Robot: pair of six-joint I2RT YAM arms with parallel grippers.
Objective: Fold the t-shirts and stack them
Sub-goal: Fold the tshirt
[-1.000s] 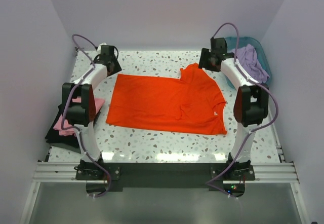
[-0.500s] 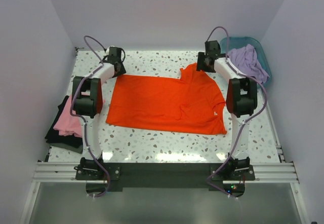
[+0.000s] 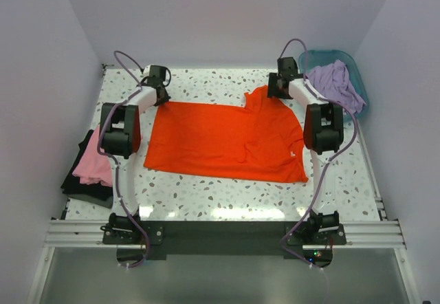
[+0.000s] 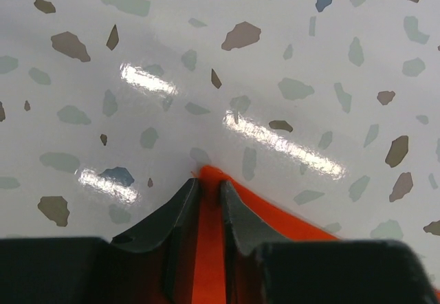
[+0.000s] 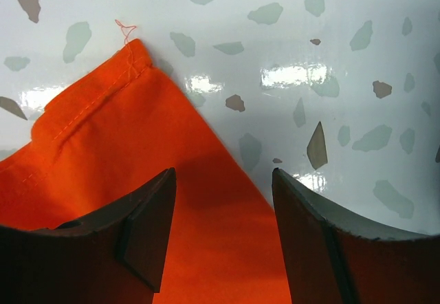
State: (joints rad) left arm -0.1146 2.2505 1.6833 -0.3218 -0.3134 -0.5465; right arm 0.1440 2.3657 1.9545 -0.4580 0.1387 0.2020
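Both arms were stretched long across the table (image 3: pixel 206 194), elbows raised, wrists dipped at its far side. L gripper (image 3: pixel 161 99) sat at the 10 o'clock corner of the orange t-shirt (image 3: pixel 227 139), R gripper (image 3: pixel 273 92) at approx 1 o'clock by the sleeve. The shirt lay spread mostly flat mid-table, creased toward its 3 o'clock side, w/ a white neck label (image 3: pixel 292 155) near 4 o'clock. L wrist view: jaws all but pressed together, pinching a strip of the orange corner. R wrist view: jaws spread wide over the stitched sleeve hem, a loose thread (image 5: pixel 126 30) at its tip; contact w/ cloth couldn't be told. Pink t-shirt (image 3: pixel 93 163) lay on the black t-shirt (image 3: pixel 79 183) at 9 o'clock; lavender t-shirt (image 3: pixel 337 84) hung over the teal basket (image 3: pixel 350 60) at 2 o'clock.
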